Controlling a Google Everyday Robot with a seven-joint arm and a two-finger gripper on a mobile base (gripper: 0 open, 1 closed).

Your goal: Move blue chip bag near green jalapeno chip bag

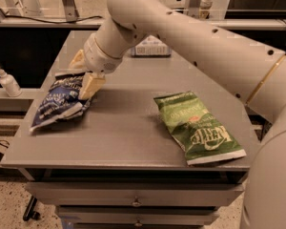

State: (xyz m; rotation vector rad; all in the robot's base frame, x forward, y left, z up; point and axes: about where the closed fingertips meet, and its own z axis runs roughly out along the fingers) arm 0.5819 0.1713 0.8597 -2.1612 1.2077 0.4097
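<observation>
My tool (82,80) sits low over the far end of the crinkled dark navy-blue chip bag (55,106) lying on the grey surface (128,137), prongs spread astride its sealed edge with nothing clamped yet, presumably to grab it and carry it to the bright green crinkled Kettle jalapeno chip bag (198,125), well apart.

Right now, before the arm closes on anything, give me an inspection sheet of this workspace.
Surface: grey table, with the items spread across it.
Job's things: blue chip bag at the left edge; green jalapeno chip bag at the right, well apart from it.
Clutter: white box at the table's back edge.
Grippers: gripper at the blue chip bag's upper end, open, one finger on either side.
Cables: black cable on the rear shelf.
Surroundings: pump bottle on the ledge left of the table.
</observation>
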